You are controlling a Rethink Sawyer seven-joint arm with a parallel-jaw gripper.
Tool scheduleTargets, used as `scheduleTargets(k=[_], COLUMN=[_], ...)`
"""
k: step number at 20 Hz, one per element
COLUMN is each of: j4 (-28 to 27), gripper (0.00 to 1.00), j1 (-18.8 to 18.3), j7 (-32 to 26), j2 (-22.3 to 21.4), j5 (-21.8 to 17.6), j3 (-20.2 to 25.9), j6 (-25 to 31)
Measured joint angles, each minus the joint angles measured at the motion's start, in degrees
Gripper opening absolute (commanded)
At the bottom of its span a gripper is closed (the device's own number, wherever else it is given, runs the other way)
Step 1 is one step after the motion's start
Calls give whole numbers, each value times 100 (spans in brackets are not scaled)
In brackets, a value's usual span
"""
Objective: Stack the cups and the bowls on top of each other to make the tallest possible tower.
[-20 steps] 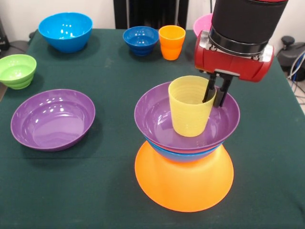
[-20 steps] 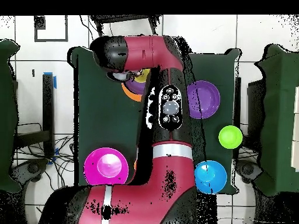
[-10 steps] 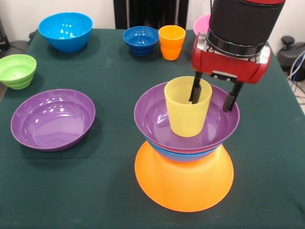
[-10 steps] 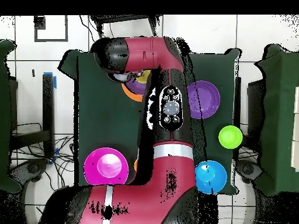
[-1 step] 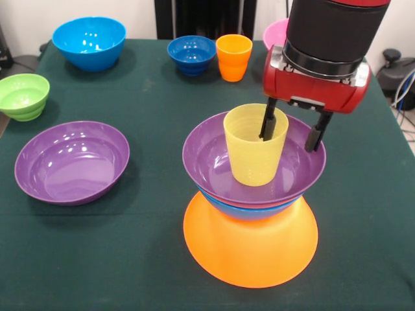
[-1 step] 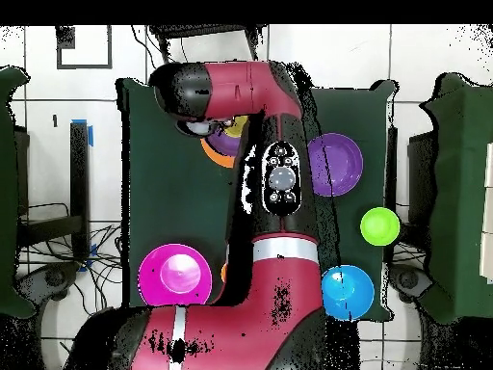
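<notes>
The tower stands front right of centre: an upside-down yellow-orange bowl (image 5: 249, 253) as base, a bright blue bowl (image 5: 249, 210) on it, and a purple bowl (image 5: 211, 162) on top. A ribbed yellow cup (image 5: 253, 152) stands upright inside that purple bowl. My gripper (image 5: 293, 131) hangs open over the cup's right side. One finger (image 5: 268, 123) dips inside the cup's mouth and the other finger (image 5: 318, 133) is outside, over the bowl's rim. In the overhead view the arm (image 6: 279, 178) covers most of the tower (image 6: 220, 152) and hides the gripper.
Loose on the green table: a second purple bowl (image 5: 71, 162) (image 6: 335, 164), a green bowl (image 5: 24, 96) (image 6: 379, 225), a bright blue bowl (image 5: 89, 42) (image 6: 347, 292), a small dark blue bowl (image 5: 191, 54), an orange cup (image 5: 233, 57) and a pink bowl (image 5: 275, 32) (image 6: 174, 274).
A second ago my fingers were shut on the yellow cup's right wall. They have spread open and the cup now stands free, slightly further left in the purple bowl.
</notes>
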Motion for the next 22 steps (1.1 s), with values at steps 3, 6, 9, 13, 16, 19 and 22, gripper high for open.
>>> scheduleTargets(k=[3,6,9,13,16,19,22], j4=[10,34,37,66,203,568,919], gripper=[100,100,100,100,100,100,100], j1=[0,0,1,0,-4,-28,-67], j7=[0,0,0,0,0,0,0], j2=[-41,-168,-322,-564,-768,-1054,-1269], j5=[-10,-24,-39,-52,-49,-47,-47], j3=[0,-1,-3,-4,-2,-2,2], j6=[0,-1,0,1,-7,-133,-364])
